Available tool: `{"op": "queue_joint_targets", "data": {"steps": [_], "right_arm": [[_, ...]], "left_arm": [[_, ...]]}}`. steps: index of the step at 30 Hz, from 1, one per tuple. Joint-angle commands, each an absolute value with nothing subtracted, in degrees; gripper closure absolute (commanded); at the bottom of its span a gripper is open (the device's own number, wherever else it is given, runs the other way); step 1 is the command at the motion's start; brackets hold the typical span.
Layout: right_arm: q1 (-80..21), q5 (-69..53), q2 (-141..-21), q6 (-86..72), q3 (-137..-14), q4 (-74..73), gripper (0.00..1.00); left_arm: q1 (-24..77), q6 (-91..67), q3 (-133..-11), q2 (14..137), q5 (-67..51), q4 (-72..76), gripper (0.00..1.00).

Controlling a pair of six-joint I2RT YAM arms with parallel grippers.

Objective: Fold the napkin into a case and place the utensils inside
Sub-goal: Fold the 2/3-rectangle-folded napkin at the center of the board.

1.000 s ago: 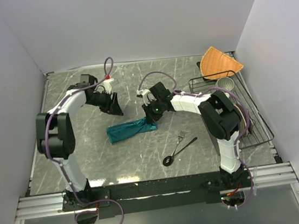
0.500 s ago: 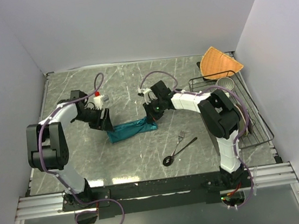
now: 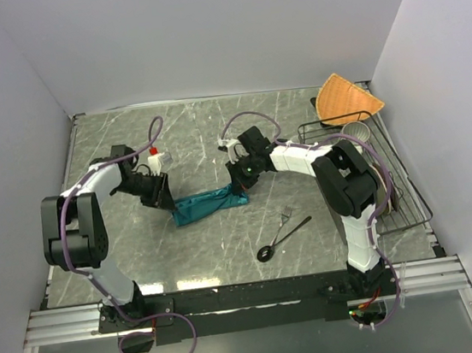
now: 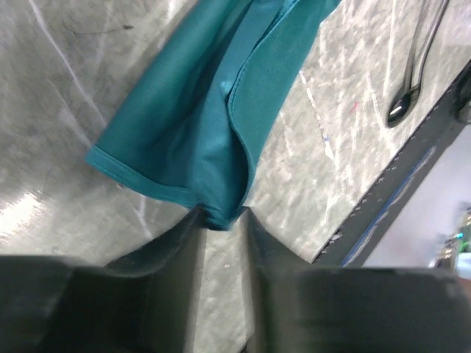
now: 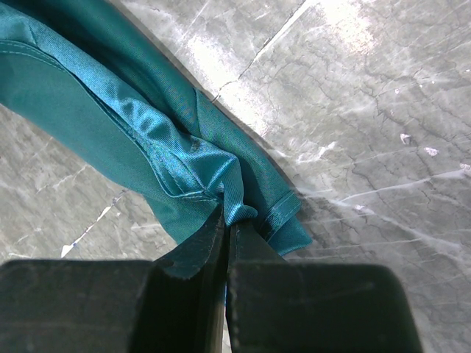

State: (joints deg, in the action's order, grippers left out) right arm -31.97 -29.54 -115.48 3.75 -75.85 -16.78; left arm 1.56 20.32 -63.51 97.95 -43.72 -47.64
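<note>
The teal napkin (image 3: 207,204) lies bunched in a long strip mid-table. My right gripper (image 3: 239,185) is shut on the strip's right end; in the right wrist view the napkin (image 5: 147,125) has a fold pinched between the closed tips (image 5: 227,220). My left gripper (image 3: 162,194) is at the strip's left end. In the left wrist view its jaws stand narrowly apart, with a corner of the napkin (image 4: 199,125) between the tips (image 4: 221,217). The silver fork (image 3: 286,216) and the dark spoon (image 3: 282,238) lie to the front right; the spoon also shows in the left wrist view (image 4: 401,107).
A wire rack (image 3: 412,206) at the right holds a cup (image 3: 356,133) and plates (image 3: 385,186). An orange woven fan-shaped cloth (image 3: 345,98) lies at the back right. The table's dark front edge (image 4: 397,198) is near the spoon.
My left arm moved a little down, left and toward the front to the napkin's left end. My right gripper has stayed shut on the right end.
</note>
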Motion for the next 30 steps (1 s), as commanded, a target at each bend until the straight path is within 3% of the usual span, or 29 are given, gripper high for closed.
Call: {"op": "queue_joint_targets", "data": {"steps": [1, 4, 16, 17, 21, 26, 30], "right_arm": [[-31.46, -27.25, -117.25, 5.88, -76.11, -18.11, 1.00], [-31.46, -26.90, -117.33, 6.68, -76.20, -18.46, 1.00], [-31.46, -25.75, -117.60, 8.00, -76.11, -18.02, 1.00], [-31.55, -26.01, -117.60, 8.00, -76.29, -18.71, 1.00], [-31.38, -28.03, -116.28, 6.77, -76.29, -18.55, 1.00], [-31.38, -32.16, -113.65, 3.08, -75.59, -17.06, 1.00], [-30.85, -34.36, -111.89, 0.97, -74.27, -15.30, 0.96]], "left_arm": [[1.32, 20.04, -67.50, 99.22, -43.95, -46.50, 0.79], [1.23, 19.95, -69.08, 100.72, -41.23, -46.58, 0.99], [0.88, 16.79, -67.41, 108.10, -33.05, -40.60, 0.99], [0.79, 17.14, -67.76, 108.11, -33.48, -40.87, 0.96], [0.35, 20.74, -68.64, 102.07, -40.67, -42.28, 0.50], [0.96, 21.71, -71.19, 97.30, -52.09, -39.82, 0.30], [4.29, 17.76, -69.62, 96.94, -54.49, -31.57, 0.25]]}}
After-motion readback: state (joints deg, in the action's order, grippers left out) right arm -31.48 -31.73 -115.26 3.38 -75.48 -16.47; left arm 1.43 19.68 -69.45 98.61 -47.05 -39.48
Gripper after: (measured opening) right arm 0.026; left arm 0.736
